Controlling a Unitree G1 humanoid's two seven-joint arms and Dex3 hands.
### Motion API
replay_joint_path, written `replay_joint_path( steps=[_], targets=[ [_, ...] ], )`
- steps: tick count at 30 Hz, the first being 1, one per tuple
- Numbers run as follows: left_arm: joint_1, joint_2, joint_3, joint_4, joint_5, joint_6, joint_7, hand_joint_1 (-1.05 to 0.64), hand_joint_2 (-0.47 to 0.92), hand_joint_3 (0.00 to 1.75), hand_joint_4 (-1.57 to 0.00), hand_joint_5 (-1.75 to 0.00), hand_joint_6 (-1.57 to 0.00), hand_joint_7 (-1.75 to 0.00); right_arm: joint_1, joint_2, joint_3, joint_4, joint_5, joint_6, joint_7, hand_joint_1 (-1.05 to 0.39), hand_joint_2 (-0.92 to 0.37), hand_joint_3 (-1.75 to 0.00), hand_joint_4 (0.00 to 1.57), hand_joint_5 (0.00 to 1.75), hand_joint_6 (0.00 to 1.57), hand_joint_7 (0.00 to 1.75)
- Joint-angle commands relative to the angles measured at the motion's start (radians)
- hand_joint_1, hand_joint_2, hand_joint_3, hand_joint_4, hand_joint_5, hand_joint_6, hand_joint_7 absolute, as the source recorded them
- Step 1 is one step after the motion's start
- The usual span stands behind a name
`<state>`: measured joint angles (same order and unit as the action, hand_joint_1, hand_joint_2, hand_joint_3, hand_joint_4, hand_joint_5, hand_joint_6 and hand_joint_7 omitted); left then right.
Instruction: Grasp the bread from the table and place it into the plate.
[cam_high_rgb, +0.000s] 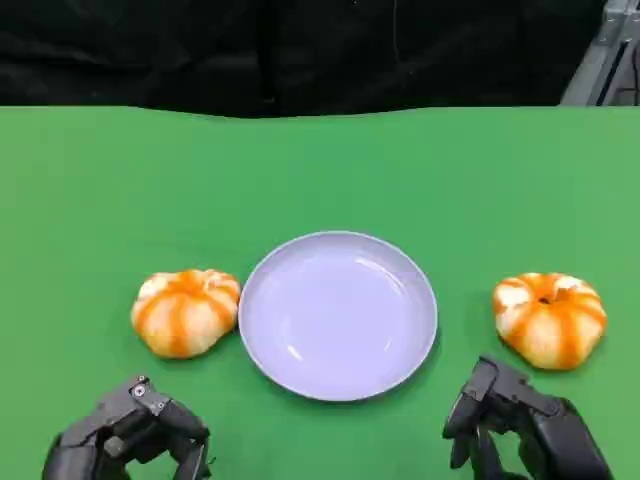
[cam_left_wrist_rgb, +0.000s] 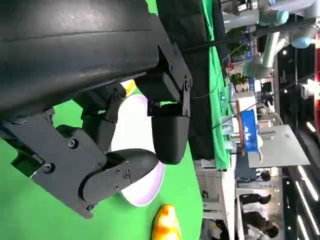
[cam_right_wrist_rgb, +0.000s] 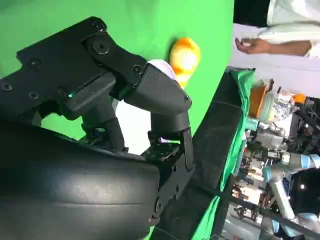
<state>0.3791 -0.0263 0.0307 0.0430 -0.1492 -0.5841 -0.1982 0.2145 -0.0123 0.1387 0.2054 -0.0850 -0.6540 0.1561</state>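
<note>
Flanking plate (cam_high_rgb: 338, 315): round breads (cam_high_rgb: 186, 311), tops up.

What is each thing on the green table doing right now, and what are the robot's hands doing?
Round lavender plate: upright on the table, nothing in it.
Orange-and-white striped bread on the left: on the table beside the plate, untouched.
Orange-and-white striped bread on the right: on the table, apart from the plate, untouched.
Left hand: holds nothing.
Right hand: holds nothing.
</note>
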Motion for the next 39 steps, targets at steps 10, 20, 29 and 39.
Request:
replay_joint_path(
  steps=[10,20,29,39],
  targets=[
    [-0.007,0.006,0.02,-0.013,0.003,0.01,0.013,-0.31,0.5,1.06,-0.8,-1.53,-0.8,-1.3,0.002,-0.01,0.008,-0.008,0.017,0.005,0.008,-0.52,-0.62,-1.33,0.73,1.75,0.58,1.75],
    [-0.044,0.021,0.055,0.009,0.053,-0.007,0.043,-0.33,0.51,1.05,-0.77,-1.52,-0.79,-1.3,-0.007,-0.002,0.022,0.003,0.027,0.017,0.007,-0.53,-0.61,-1.35,0.74,1.75,0.58,1.75],
    [-0.104,0.158,0.11,-0.279,0.671,0.351,0.209,-0.36,0.84,0.31,-0.43,-1.04,-0.43,-0.47,-0.013,-0.001,0.025,-0.013,0.041,0.059,0.01,-0.51,-0.6,-1.37,0.76,1.75,0.59,1.75],
    [-0.195,0.26,0.019,-0.316,1.001,0.562,0.232,-0.53,0.92,0.08,-0.38,-0.76,-0.39,-0.17,-0.02,0.003,0.031,-0.01,0.04,0.067,0.006,-0.53,-0.59,-1.4,0.78,1.75,0.59,1.75]
  ],
)
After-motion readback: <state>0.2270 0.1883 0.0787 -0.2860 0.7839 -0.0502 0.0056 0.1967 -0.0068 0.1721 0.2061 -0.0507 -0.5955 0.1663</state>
